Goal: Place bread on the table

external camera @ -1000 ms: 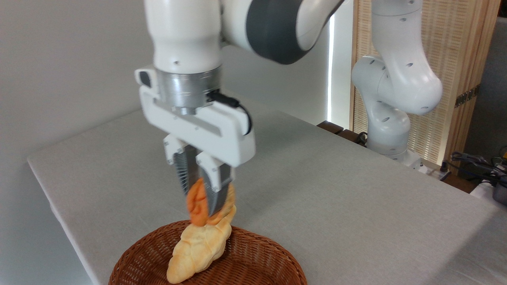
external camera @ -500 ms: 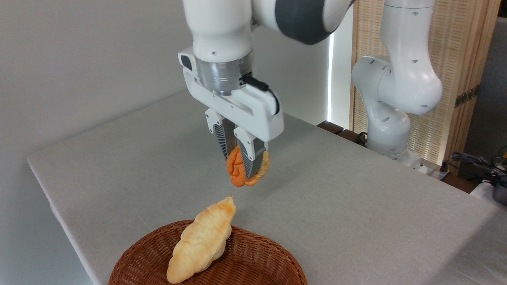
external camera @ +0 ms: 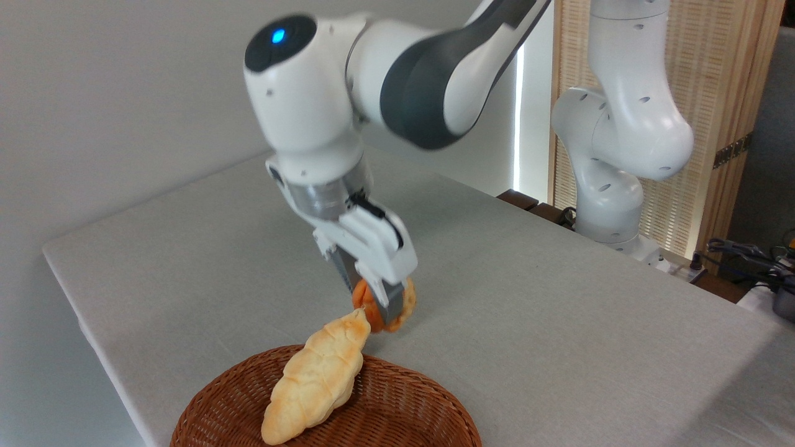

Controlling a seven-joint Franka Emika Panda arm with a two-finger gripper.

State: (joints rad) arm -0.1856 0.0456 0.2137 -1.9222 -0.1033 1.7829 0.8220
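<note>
The gripper (external camera: 380, 304) is opening to release the orange bun (external camera: 385, 308) at frame centre, hanging just above the grey table (external camera: 528, 298), beyond the wicker basket (external camera: 397, 410).

A single fixed camera looks down at an angle across the table (external camera: 559, 323) from close beside the wicker basket (external camera: 397, 410) at its near edge, facing the arm's base (external camera: 612, 230) at the far right edge.
</note>
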